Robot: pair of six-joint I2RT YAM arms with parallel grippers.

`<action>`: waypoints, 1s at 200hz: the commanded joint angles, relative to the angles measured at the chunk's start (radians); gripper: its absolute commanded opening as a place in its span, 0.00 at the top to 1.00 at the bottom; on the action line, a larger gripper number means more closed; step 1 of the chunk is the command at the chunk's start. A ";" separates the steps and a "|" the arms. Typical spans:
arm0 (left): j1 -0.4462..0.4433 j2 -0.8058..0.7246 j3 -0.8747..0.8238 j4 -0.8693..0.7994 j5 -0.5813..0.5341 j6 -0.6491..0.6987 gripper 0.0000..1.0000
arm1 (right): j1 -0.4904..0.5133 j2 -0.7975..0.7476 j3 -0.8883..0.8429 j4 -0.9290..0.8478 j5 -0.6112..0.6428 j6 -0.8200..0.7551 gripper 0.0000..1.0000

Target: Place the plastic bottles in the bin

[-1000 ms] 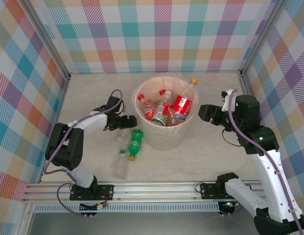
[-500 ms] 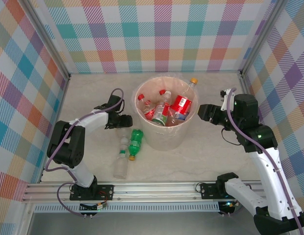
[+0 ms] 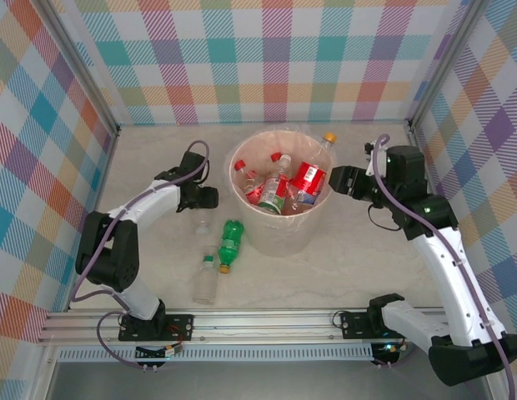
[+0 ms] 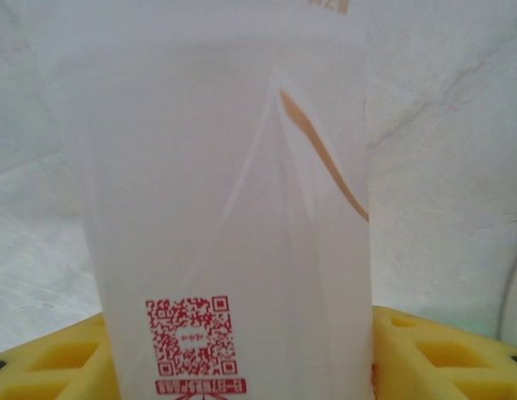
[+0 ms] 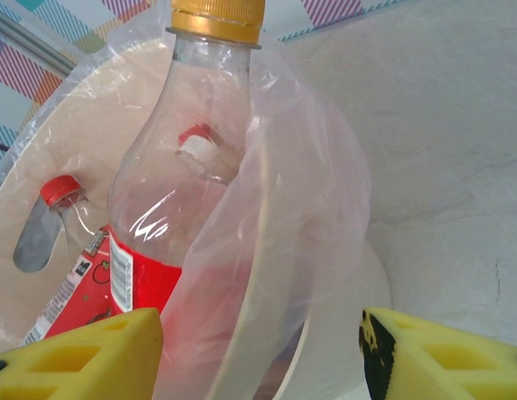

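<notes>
Marble tabletop point(image 3: 158, 158), left gripper point(image 3: 208, 199) around QR-coded bottle point(image 4: 233, 208), grip unclear, right gripper point(image 3: 333, 181) wide at bin point(image 3: 275, 237)

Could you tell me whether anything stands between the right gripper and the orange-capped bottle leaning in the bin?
Yes. In the right wrist view, the wall of the bin and a fold of its clear liner lie between the right gripper and the orange-capped bottle; its cap rises above the rim.

Pale marble-look tabletop point(image 3: 150, 158); plaid walls point(image 3: 275, 58) 3 sides; alu rail point(image 3: 267, 321) near edge.
</notes>
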 commanded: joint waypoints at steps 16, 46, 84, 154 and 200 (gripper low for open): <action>0.007 -0.108 0.107 -0.119 0.036 0.034 0.44 | 0.004 0.031 0.029 0.061 -0.015 0.018 0.36; 0.007 -0.200 0.195 -0.198 0.003 0.057 0.44 | 0.004 0.056 0.019 0.080 -0.034 0.026 0.37; 0.007 -0.317 0.306 -0.257 0.038 0.070 0.46 | 0.005 0.073 0.010 0.099 -0.055 0.032 0.42; 0.006 -0.411 0.492 -0.163 0.397 0.127 0.50 | 0.004 0.065 -0.011 0.113 -0.069 0.041 0.44; -0.034 -0.354 0.532 -0.032 0.653 0.023 0.55 | 0.005 0.054 -0.030 0.130 -0.070 0.039 0.43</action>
